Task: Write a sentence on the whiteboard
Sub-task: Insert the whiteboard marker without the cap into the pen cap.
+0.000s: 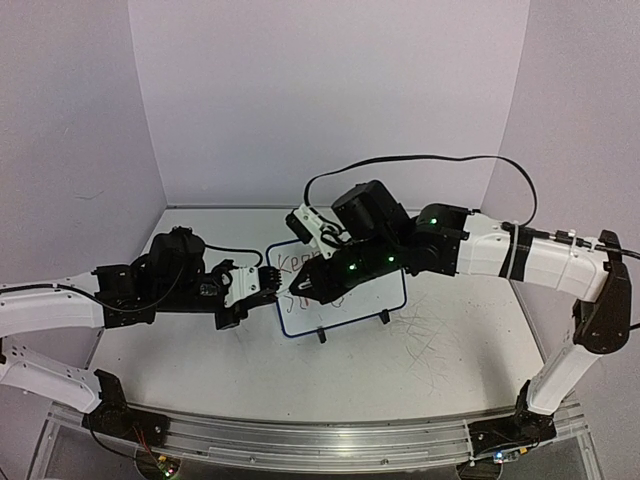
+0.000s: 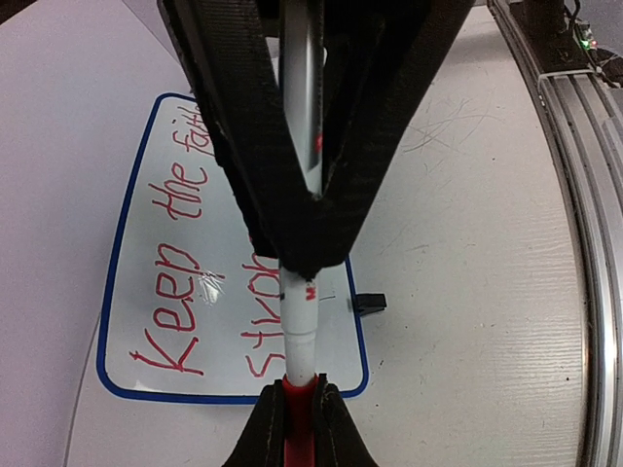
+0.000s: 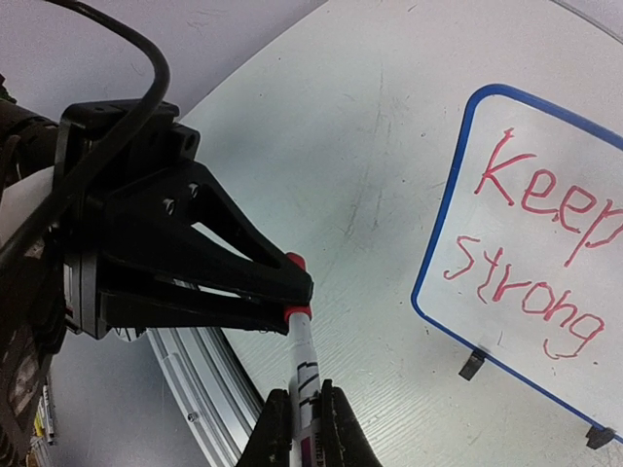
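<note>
Both arms meet over the table (image 1: 450, 350), sharing one marker (image 2: 300, 321). The left gripper (image 2: 300, 413) is pinched tight on the red cap (image 3: 298, 311), and the right gripper (image 3: 305, 416) is clamped on the white barrel. I can't quite tell if the cap is fully seated. The whiteboard (image 2: 224, 341) lies beneath them, just beyond the left gripper, and the sentence (image 2: 175, 282) reads "Keep the faith strong."
</note>
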